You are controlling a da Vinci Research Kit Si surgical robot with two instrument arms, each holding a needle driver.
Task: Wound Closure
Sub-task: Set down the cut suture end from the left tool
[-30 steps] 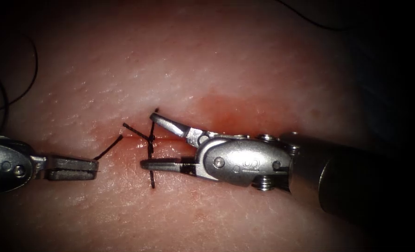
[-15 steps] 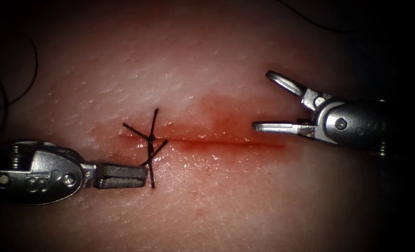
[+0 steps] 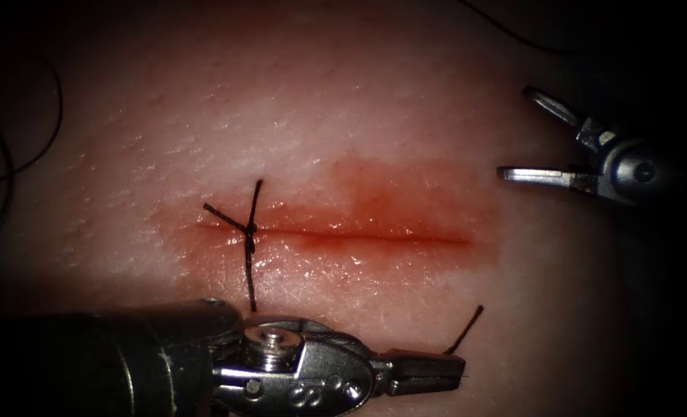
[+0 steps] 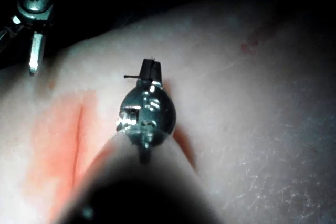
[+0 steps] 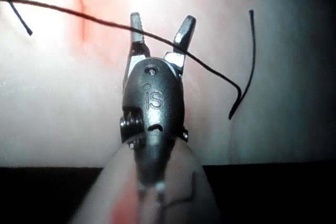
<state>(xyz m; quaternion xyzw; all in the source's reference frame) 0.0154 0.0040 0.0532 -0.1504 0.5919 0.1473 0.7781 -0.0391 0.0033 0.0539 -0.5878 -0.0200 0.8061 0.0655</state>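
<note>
The tissue (image 3: 405,100) looks moist and glossy with a fine pebbled grain, wet red fluid (image 3: 374,224) shines along the cut (image 3: 359,235), both pincers (image 3: 428,373) (image 3: 530,135) are polished bright metal, and the thread (image 3: 249,239) is matt black.

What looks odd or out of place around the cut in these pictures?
Only one black knotted stitch closes the cut's left end; the rest of the red cut lies unstitched. The left tool holds a short cut thread piece.

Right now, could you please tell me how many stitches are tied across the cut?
1: a single knotted stitch crosses the cut near its left end, cut tails sticking out. Others may be hidden under the red fluid.
</note>
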